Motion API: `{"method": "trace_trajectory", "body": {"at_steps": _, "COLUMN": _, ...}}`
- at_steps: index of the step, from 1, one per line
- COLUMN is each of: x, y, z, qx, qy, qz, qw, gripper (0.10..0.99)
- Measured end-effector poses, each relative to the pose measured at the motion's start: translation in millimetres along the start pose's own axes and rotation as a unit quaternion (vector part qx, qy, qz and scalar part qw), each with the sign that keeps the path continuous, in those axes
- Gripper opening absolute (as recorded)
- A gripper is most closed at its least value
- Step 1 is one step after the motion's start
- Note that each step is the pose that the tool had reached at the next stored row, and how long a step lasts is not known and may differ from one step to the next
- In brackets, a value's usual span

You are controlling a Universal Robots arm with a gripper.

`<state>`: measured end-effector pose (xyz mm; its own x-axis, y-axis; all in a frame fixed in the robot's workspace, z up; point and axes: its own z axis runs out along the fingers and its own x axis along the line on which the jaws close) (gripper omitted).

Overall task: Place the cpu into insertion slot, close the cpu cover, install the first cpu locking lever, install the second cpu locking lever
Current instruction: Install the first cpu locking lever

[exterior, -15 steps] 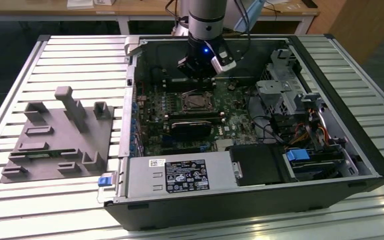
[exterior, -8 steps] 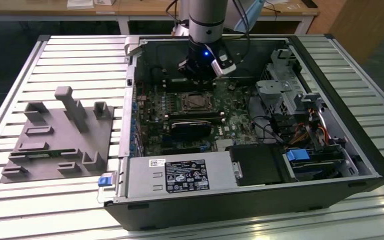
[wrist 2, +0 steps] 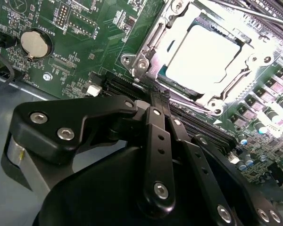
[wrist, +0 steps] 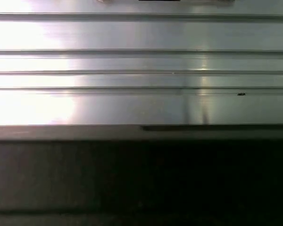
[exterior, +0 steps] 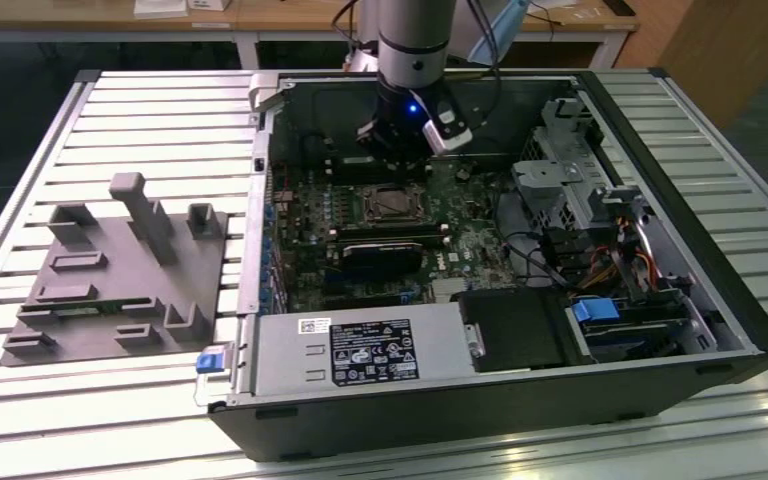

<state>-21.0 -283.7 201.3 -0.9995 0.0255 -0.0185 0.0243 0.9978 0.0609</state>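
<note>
Pincer (wrist 2: pixel 155 101) closed and empty, just beside cpu cover (wrist 2: pixel 247 59), which lies shut over cpu (wrist 2: pixel 205 54) seated in insertion slot (exterior: pixel 391 203).

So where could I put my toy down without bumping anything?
The ribbed metal table is bare beyond the grey fixture tray, along the exterior view's left, and in front of the computer case. Inside the case it is crowded: gripper, circuit board, cables.
</note>
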Motion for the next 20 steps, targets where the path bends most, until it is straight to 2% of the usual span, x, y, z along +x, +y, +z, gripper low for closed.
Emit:
{"method": "trace_trajectory", "body": {"at_steps": 6, "x": 0.0, "y": 0.7, "z": 2.3, "qx": 0.0050, "qy": 0.0000, "qz": 0.000, "qw": 1.0000, "gripper": 0.106}}
{"method": "trace_trajectory", "body": {"at_steps": 20, "x": -0.1, "y": 1.0, "z": -0.4, "qx": 0.0049, "qy": -0.0001, "qz": 0.000, "qw": 1.0000, "gripper": 0.106}}
